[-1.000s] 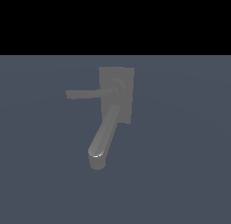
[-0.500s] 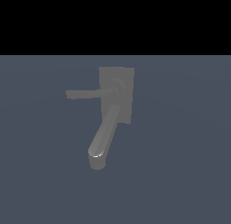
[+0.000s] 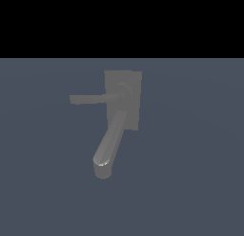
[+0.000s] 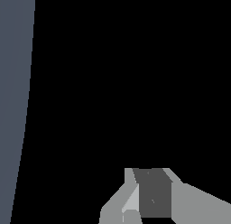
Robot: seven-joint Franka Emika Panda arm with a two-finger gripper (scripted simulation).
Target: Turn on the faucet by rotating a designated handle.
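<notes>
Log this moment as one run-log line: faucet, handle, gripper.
faucet: spout angled down toward viewer | handle: horizontal, pointing to exterior view's left, untouched | gripper: absent from exterior view, state unclear

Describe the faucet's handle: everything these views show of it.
The handle is a thin, flat, straight bar in dull matte grey, like the rest of the faucet. It joins a round hub on the flat back plate and sticks out roughly level toward the exterior view's left, ending in a squared tip. It sits above the thick spout, which slants down. Nothing touches it; no gripper appears near it, and the wrist view does not show it.
</notes>
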